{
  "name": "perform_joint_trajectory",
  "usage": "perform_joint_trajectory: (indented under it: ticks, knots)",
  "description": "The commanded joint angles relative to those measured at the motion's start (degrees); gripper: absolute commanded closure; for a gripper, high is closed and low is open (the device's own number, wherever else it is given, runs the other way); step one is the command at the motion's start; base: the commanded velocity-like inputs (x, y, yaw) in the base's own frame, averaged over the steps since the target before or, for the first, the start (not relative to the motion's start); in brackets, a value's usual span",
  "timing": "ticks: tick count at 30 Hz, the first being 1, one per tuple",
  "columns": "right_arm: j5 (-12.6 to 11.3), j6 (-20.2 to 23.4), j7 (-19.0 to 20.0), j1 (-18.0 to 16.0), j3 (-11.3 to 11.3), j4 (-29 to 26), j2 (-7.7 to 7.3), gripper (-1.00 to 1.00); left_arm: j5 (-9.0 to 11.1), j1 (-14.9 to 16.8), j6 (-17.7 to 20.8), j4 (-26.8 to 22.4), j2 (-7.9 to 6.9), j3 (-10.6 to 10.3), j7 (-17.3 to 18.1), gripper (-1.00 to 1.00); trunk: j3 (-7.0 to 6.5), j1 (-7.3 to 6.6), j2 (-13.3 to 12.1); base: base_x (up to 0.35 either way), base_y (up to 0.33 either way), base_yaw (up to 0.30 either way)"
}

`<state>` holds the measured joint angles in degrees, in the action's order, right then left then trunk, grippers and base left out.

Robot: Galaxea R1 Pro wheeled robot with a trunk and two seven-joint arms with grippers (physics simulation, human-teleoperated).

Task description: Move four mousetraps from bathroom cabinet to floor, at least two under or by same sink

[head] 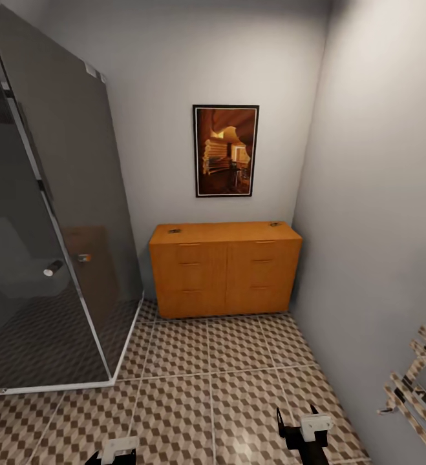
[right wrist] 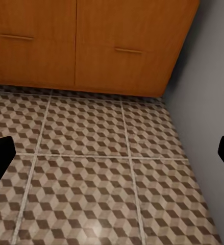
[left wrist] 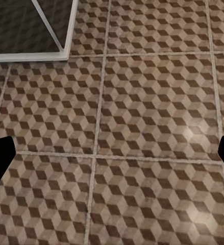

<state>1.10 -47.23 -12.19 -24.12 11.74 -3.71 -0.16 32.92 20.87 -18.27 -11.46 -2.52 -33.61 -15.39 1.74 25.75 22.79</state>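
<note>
Two mousetraps (head: pixel 174 230) (head: pixel 275 225) lie on top of the cabinet (head: pixel 225 271), one near each back corner, against the far wall beneath one framed picture (head: pixel 225 150). A glass shower stall (head: pixel 44 226) stands left of it. Bare tiled floor (head: pixel 206 381) separates it from the left gripper (left wrist: pixel 112 153) and right gripper (head: pixel 298 416), both spread wide and holding nothing.

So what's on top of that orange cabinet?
Two tiny dark items sit on the cabinet: one near its left rear corner, one near the right. Too small to identify; drawers are closed.
</note>
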Motion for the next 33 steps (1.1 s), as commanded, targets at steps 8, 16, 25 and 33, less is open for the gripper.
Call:
perform_joint_trajectory:
  ticks: [8,16,25,33]
  knots:
    - [0.13,-0.05,-0.56,-0.05,0.48,0.03,-0.08,-1.00,0.30,0.05,-0.09,-0.05,-0.03,-0.49,-0.35,-1.00,0.13,0.04,0.13,0.001,0.000,0.023]
    - [0.18,-0.03,-0.56,-0.05,0.48,0.05,-0.10,-1.00,0.30,0.05,-0.09,-0.05,-0.03,-0.49,-0.34,-1.00,0.13,0.04,0.13,0.011,-0.012,0.002]
    - [0.21,0.00,-0.56,-0.05,0.48,0.05,-0.10,-1.00,0.30,0.05,-0.09,-0.05,-0.03,-0.49,-0.35,-1.00,0.13,0.04,0.13,0.105,-0.099,0.000]
    - [0.20,-0.01,-0.55,-0.05,0.48,0.03,-0.10,-1.00,0.30,0.05,-0.09,-0.05,-0.03,-0.49,-0.35,-1.00,0.13,0.04,0.13,0.131,-0.121,0.000]
